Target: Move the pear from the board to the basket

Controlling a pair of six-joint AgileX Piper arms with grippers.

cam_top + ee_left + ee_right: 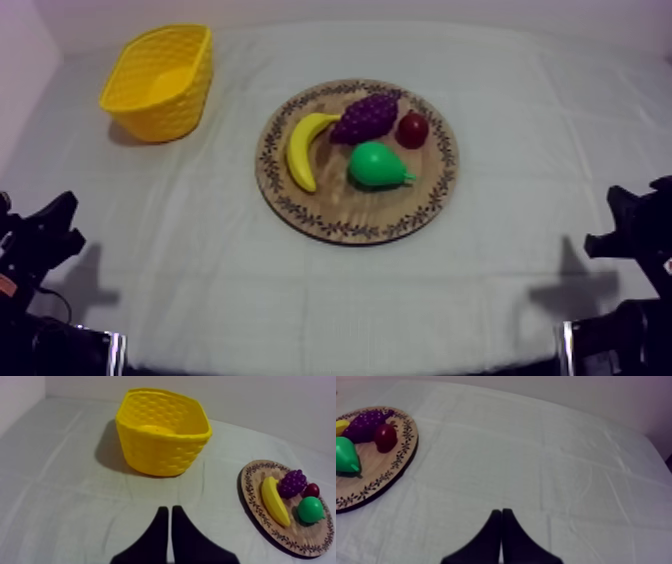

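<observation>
No legible text, label, number or sign on the wooden board, yellow basket or cloth

A curved yellow toy banana lies flat, its upper tip just beside a bunch of dark purple toy grapes. A small red fruit, round and glossy, sits at the bunch's other side. The grey-white cloth-covered worktop shows faint fold creases.
</observation>
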